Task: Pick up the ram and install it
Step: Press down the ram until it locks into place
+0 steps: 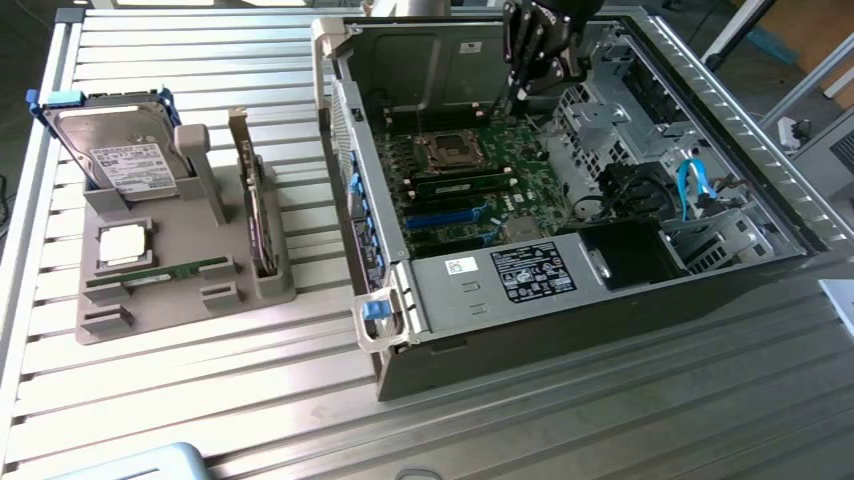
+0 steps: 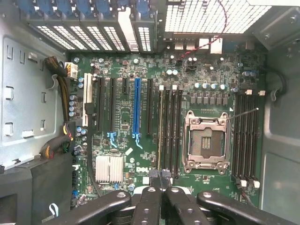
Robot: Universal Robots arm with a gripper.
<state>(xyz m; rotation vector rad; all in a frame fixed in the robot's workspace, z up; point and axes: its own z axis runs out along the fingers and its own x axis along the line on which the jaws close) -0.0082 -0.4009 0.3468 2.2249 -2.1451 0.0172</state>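
My gripper (image 1: 523, 98) hangs shut over the motherboard (image 1: 467, 200) inside the open computer case, with nothing visible between its fingers. A ram stick (image 1: 463, 186), green with black chips, stands in a memory slot beside the processor socket (image 1: 443, 150). In the wrist view the gripper (image 2: 161, 179) hovers high above the board, over one end of that stick, which shows edge-on as a thin line (image 2: 161, 131). Another green ram stick (image 1: 160, 274) lies flat in the grey holder on the exterior view's left.
The grey holder (image 1: 174, 300) also carries a hard drive (image 1: 120, 155), a square silver processor chip (image 1: 124, 243) and an upright expansion card (image 1: 254, 215). The case walls (image 1: 350, 180), a drive cage (image 1: 514, 275) and blue cables (image 1: 694, 190) surround the board.
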